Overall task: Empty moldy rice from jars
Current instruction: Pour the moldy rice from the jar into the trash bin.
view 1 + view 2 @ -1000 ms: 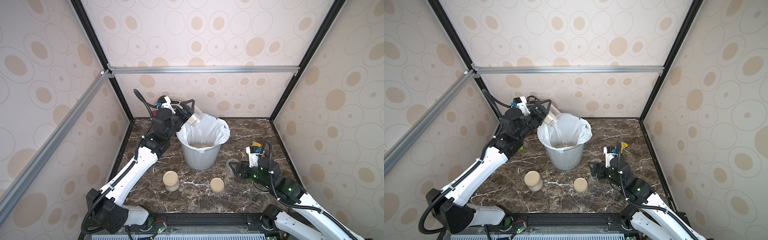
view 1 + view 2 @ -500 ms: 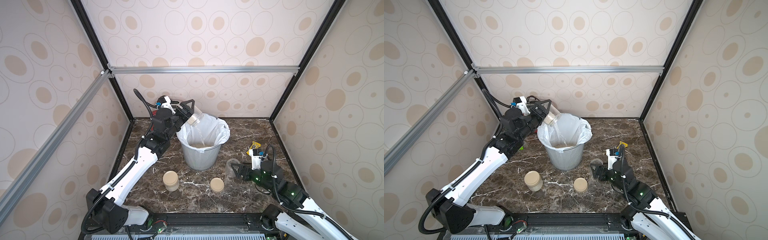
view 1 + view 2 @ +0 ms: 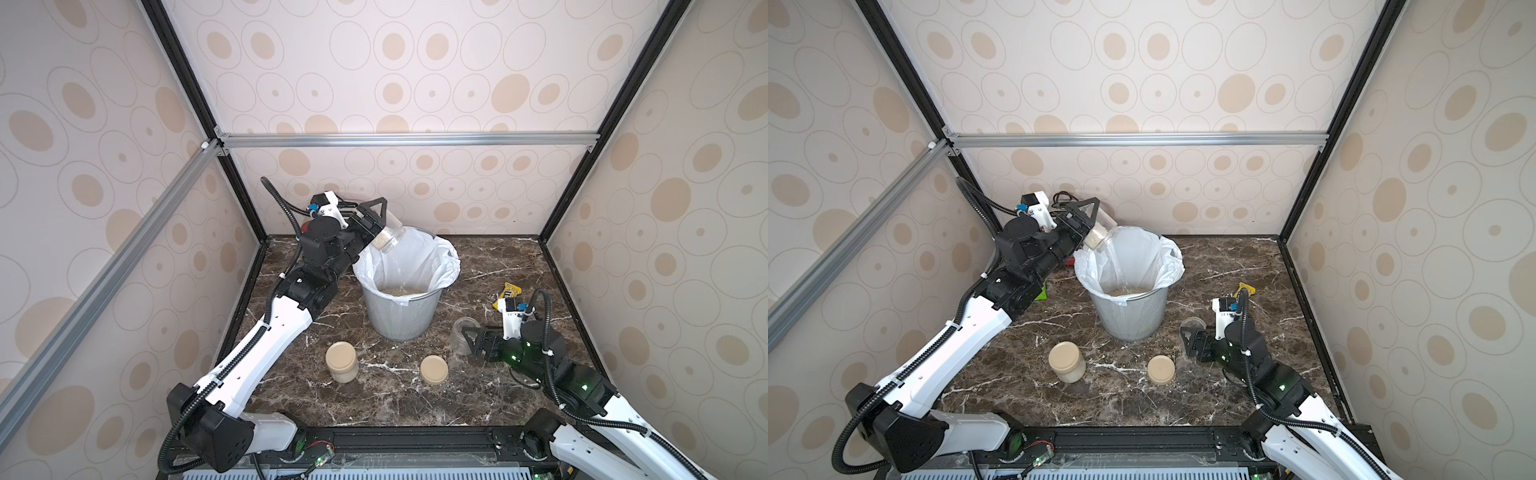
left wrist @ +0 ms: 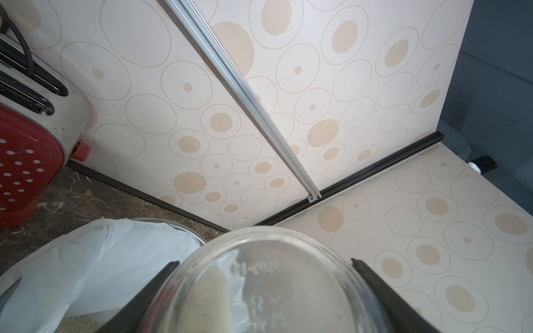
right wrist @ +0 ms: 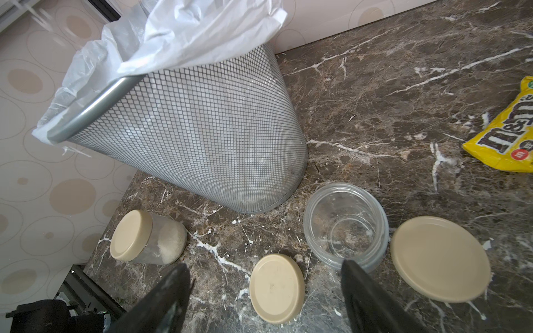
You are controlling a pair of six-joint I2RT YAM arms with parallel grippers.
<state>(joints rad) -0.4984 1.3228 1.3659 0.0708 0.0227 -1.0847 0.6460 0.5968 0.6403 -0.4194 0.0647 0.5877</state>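
In a top view the left gripper sits upper left of centre, pinching a tilted jar mouth-down over the mesh bin. A thin stream of rice falls onto the pile inside the white liner. Its wrist view adds the jar's base between the two fingers, a little rice left inside, and a red toaster at the left edge.

At lower right the right gripper hangs with jaws spread, gripping nothing, just beside an empty jar. A lidded jar with rice in it and a loose lid sit on the marble table below the bin. Only the right wrist view shows a second lid beside the empty jar, and the yellow candy packet up close.
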